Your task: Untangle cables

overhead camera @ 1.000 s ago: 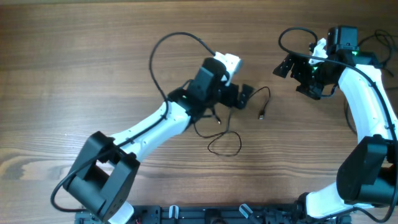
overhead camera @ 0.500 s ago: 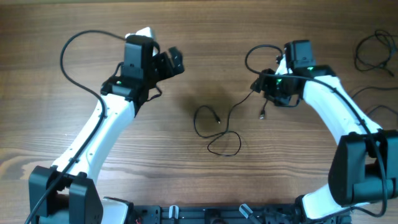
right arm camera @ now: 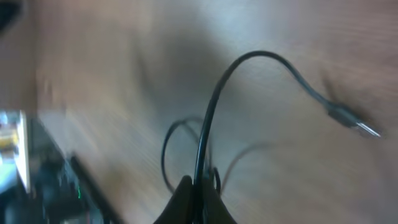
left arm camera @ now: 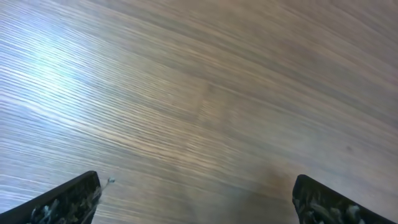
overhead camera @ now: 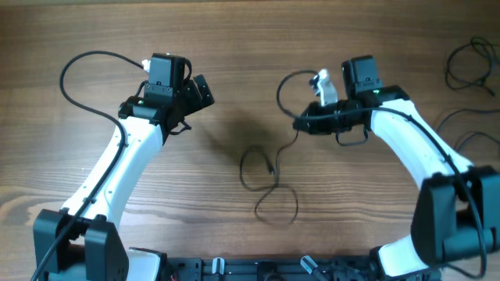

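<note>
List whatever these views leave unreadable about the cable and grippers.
- Right wrist: blur smears the cable loops behind the right gripper; crossings unreadable.
- Overhead: spare cords cut off by the right edge.
- Left wrist: the left gripper shows only fingertips over bare table; cable outside the frame.
- Overhead: plug end too small to identify.

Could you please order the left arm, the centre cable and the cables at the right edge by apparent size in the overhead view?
1. left arm: largest by far, though it also stands nearer the camera.
2. centre cable.
3. edge cables: the frame cuts them off, so their rank against the centre cable is unsure.
</note>
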Controlling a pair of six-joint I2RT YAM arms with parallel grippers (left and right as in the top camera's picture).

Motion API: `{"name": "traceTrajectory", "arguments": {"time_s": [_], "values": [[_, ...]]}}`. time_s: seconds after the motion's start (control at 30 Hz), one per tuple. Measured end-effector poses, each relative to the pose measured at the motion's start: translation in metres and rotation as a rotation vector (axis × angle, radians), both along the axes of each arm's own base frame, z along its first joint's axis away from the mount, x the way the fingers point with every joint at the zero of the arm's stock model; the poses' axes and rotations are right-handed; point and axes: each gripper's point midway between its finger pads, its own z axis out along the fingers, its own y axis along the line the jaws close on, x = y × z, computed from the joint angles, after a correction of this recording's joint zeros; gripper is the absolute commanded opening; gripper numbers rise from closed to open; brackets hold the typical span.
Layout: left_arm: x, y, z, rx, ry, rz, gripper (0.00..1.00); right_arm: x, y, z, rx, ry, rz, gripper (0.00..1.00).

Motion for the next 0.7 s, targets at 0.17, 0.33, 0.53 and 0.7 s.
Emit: {"name": "traceTrajectory", "arguments": {"time_s": [0.17,0.33,0.53,0.7], "values": [[0.001,0.007,0.001,0.033,-0.006,0.023,1.0,-0.046,0.02,0.013,-0.082,-0.035,0.184,0.06],[0.001,0.009,0.001,0.044,-0.009,0.031,1.0,-0.041,0.026,-0.002,-0.257,-0.107,0.176,0.04],[0.001,0.01,0.001,0.048,-0.006,0.033,1.0,0.015,0.012,0.005,-0.363,-0.277,-0.013,0.04],[0.001,0.01,0.001,0.048,-0.006,0.033,1.0,0.089,-0.01,0.091,-0.387,-0.513,-0.208,0.04]]}}
